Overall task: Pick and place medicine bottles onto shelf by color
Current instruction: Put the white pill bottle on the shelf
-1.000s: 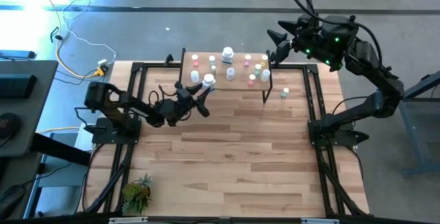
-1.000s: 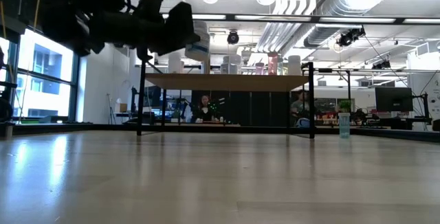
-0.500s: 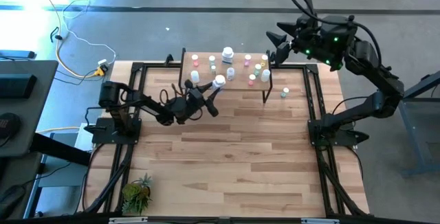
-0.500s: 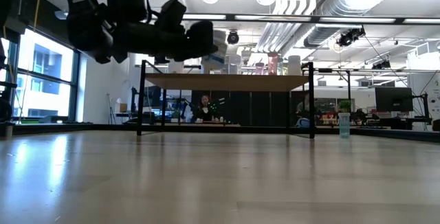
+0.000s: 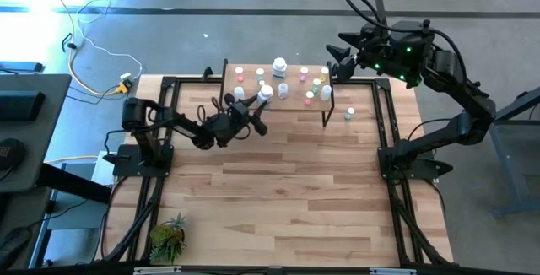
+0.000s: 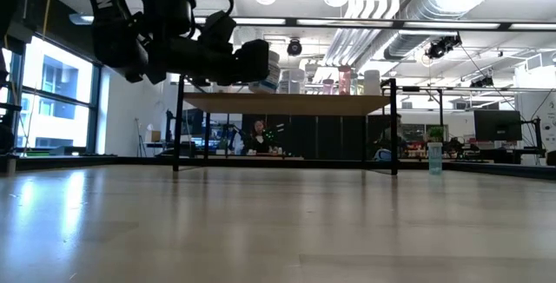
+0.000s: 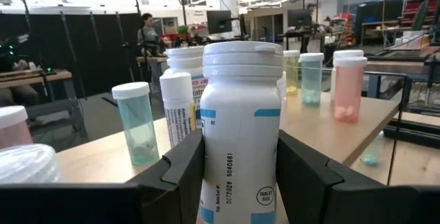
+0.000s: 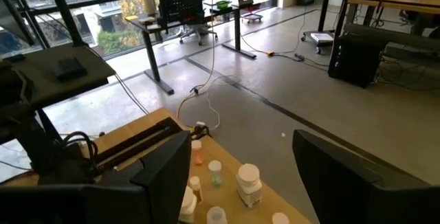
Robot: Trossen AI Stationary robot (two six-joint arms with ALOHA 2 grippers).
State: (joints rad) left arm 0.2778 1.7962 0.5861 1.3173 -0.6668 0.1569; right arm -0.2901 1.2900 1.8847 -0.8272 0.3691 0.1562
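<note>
My left gripper [image 5: 258, 106] is shut on a white medicine bottle [image 7: 240, 124] with a white cap. It holds the bottle at the near edge of the shelf [image 5: 291, 99], a little above the top board [image 6: 287, 103]. Several small bottles stand on the shelf on their bases: a green-tinted one [image 7: 137, 122], a slim white one [image 7: 177, 106], a pink one [image 7: 347, 86] and a larger white one [image 5: 279, 67]. One green-tinted bottle [image 5: 349, 114] stands on the table right of the shelf. My right gripper [image 5: 340, 53] hangs open, high above the shelf's far right corner. My left gripper pinches the white bottle's body [image 7: 206, 176] between its two fingers [image 7: 180, 177], below the cap. The fingers come in level from the table's near left. The bottle stands upright in the hold. Whether its base is clear of the board, the gripper hides.
A small potted plant [image 5: 168, 238] stands at the table's near left corner. Black frame rails [image 5: 384, 115] run along the table's left and right sides. The wide wooden tabletop [image 5: 287, 182] stretches in front of the shelf. People sit at desks in the room beyond the table.
My left gripper has carried the white bottle toward the table's right and far edges, up to the shelf, and sunk a little. The bottle has stayed upright in the hold.
</note>
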